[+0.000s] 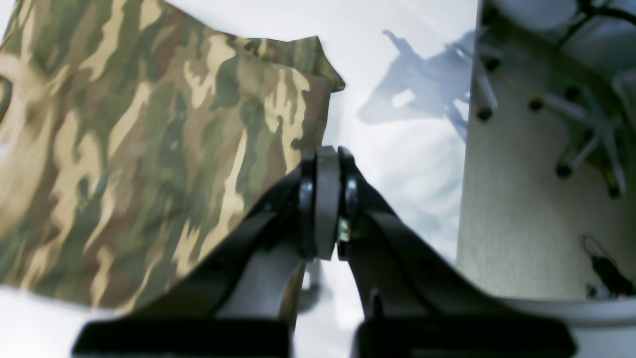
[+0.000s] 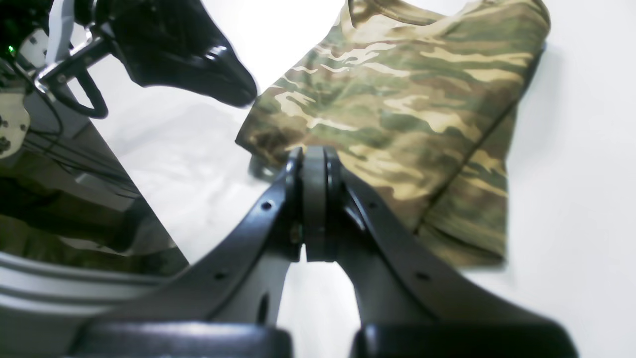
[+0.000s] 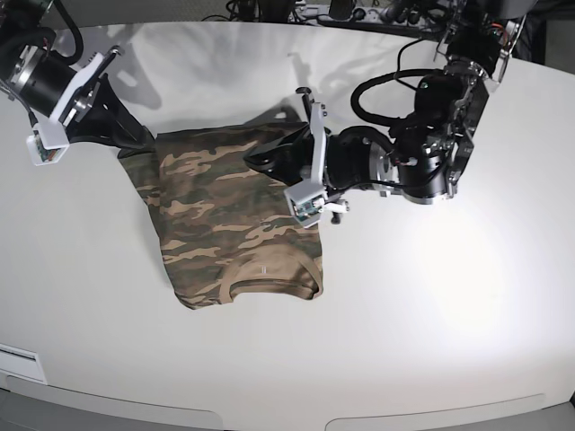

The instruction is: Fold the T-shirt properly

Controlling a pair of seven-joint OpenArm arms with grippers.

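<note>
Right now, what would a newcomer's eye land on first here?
The camouflage T-shirt, folded into a compact rectangle mid-table, collar toward the near edge. Two black arms flank its far corners: the left gripper and the right gripper, both shut.

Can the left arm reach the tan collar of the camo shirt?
Probably yes. The tan ribbed collar of the camouflage cloth T-shirt lies uncovered on the white table, and the left gripper, jaws shut, hovers nearby.

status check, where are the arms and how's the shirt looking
Left gripper shut, empty, at the shirt's far edge. Right gripper shut, empty, at the far corner. T-shirt folded into a compact rectangle on the table, collar nearest the base camera. Nothing in the way.
</note>
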